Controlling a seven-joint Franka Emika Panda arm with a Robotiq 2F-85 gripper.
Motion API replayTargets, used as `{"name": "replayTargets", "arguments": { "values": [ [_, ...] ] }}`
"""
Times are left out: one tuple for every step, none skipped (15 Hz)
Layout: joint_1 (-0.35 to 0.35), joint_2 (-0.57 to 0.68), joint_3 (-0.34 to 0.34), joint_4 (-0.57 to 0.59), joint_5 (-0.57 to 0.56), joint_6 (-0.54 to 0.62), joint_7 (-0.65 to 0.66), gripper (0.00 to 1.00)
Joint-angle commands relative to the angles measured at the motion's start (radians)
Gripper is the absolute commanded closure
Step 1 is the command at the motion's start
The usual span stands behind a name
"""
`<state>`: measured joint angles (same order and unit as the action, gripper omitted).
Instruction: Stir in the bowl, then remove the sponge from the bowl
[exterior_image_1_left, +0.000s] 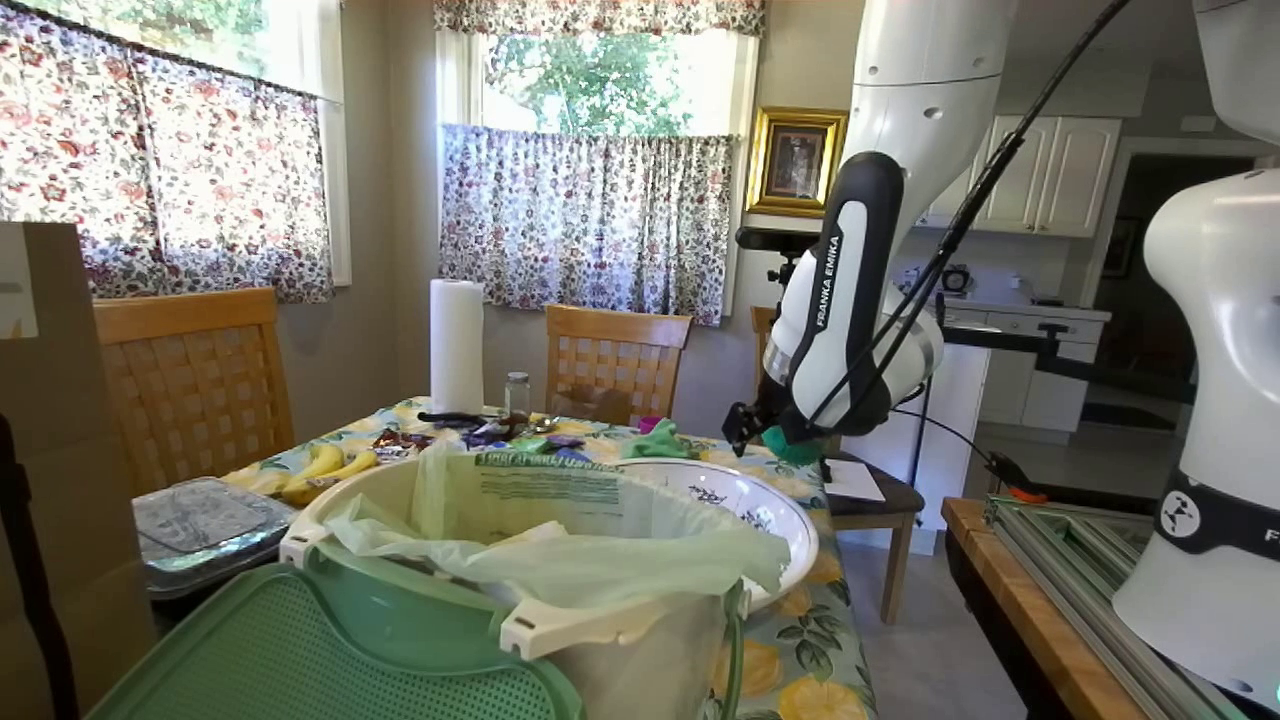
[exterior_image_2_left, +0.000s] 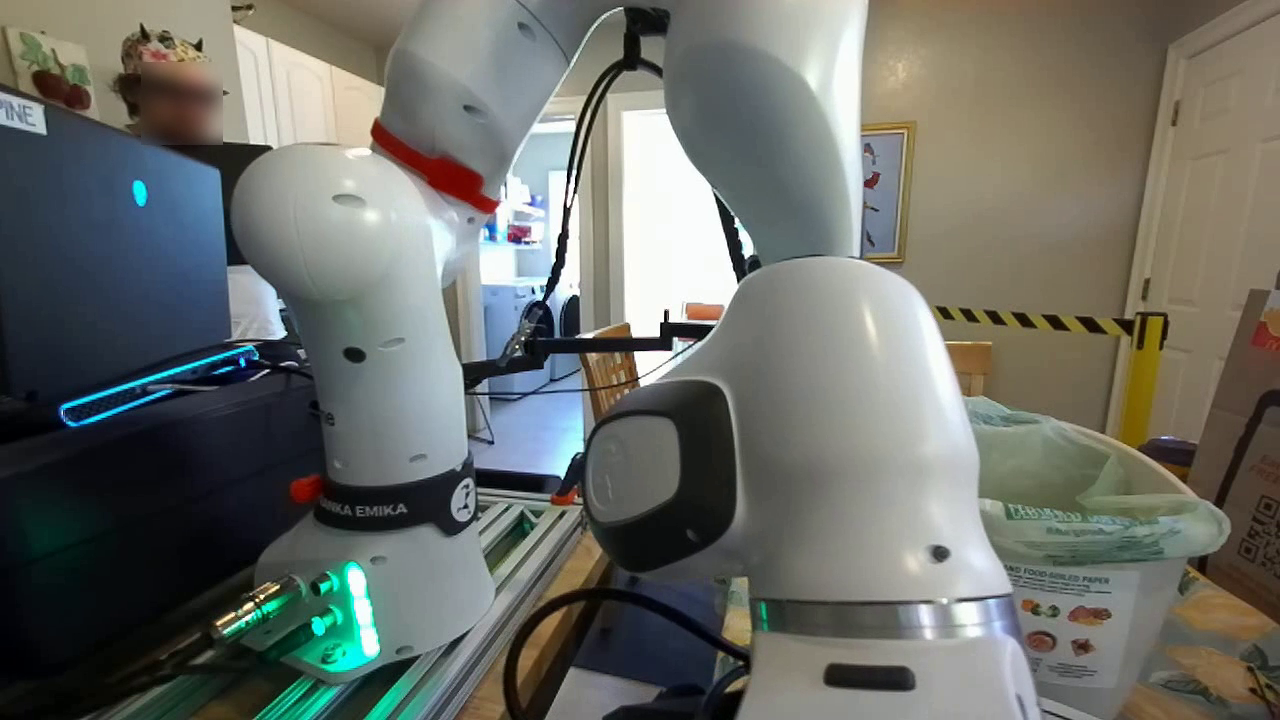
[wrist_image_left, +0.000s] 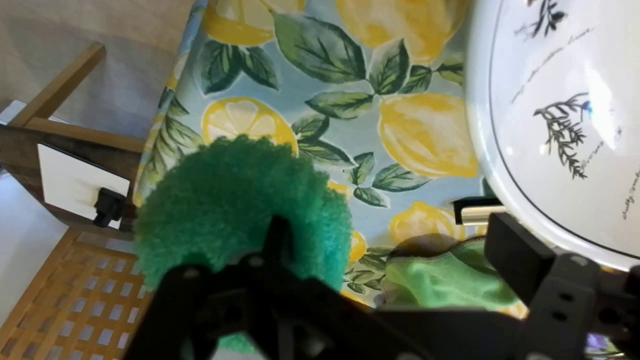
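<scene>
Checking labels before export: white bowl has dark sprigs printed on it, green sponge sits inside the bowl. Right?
Not quite. The green sponge is outside the white bowl, not in it: the wrist view shows lemon-print tablecloth between them. The bowl's dark sprigs are right.

In an exterior view, a window (exterior_image_1_left: 610, 80) at upper centre admits bright daylight; a floral curtain (exterior_image_1_left: 585, 220) covers its lower part. Wall (exterior_image_1_left: 412, 220): beige-grey, gilt-framed picture (exterior_image_1_left: 797, 160) hung right of the window. I observe a lattice-backed wooden chair (exterior_image_1_left: 622, 362) below, white cabinets (exterior_image_1_left: 1080, 180) upper right, grey floor (exterior_image_1_left: 930, 640) lower right.
</scene>
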<state>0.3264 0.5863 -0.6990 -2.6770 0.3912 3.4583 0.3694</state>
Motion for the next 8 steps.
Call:
{"name": "replayTargets", "arguments": {
  "values": [
    [-0.115, -0.012, 0.091, 0.038, 0.009, 0.035, -0.082, 0.26],
    [-0.140, -0.009, 0.113, 0.046, 0.010, 0.046, -0.089, 0.35],
    [-0.161, -0.009, 0.131, 0.049, 0.012, 0.053, -0.095, 0.43],
    [-0.179, -0.008, 0.144, 0.056, 0.014, 0.058, -0.102, 0.52],
    [-0.196, -0.009, 0.157, 0.059, 0.015, 0.062, -0.110, 0.58],
    [-0.216, -0.011, 0.171, 0.064, 0.012, 0.063, -0.114, 0.67],
    [-0.231, -0.011, 0.182, 0.066, 0.014, 0.068, -0.120, 0.73],
    [-0.250, -0.008, 0.196, 0.070, 0.011, 0.075, -0.123, 0.81]
  ]
}}
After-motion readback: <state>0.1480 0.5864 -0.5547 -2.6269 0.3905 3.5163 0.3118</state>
